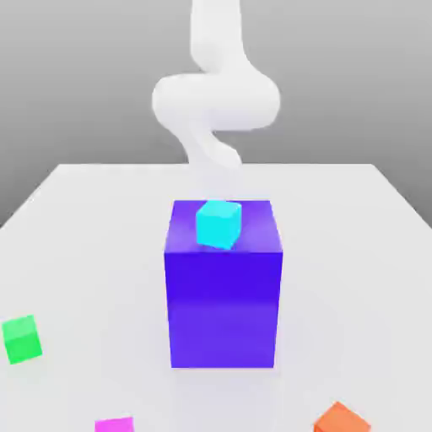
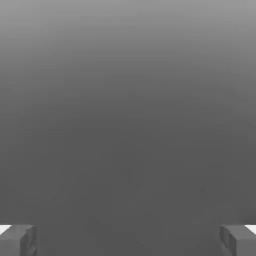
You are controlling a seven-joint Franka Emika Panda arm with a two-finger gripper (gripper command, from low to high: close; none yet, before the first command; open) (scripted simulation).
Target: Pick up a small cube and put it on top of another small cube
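Near the table's (image 1: 76, 211) front edge, magenta cube (image 1: 114, 424), well apart from the released pincer (image 2: 128, 240).

Simulated test bench, not a lived-in room. A bare white table (image 1: 84, 219) sits centre frame against a featureless grey backdrop. Flat-coloured blocks (image 1: 224, 287) confirm it.

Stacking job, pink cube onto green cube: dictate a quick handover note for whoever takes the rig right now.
Gripper: open, holding nothing.
Pink cube: on the table, at the near edge of the exterior view, left of centre.
Green cube: on the table at the exterior view's left, apart from the pink one.
Cyan cube sits on the big blue block; orange cube near right. Leave these alone.
Done: nothing yet.
Left: grasp pink, lift, set it on green.
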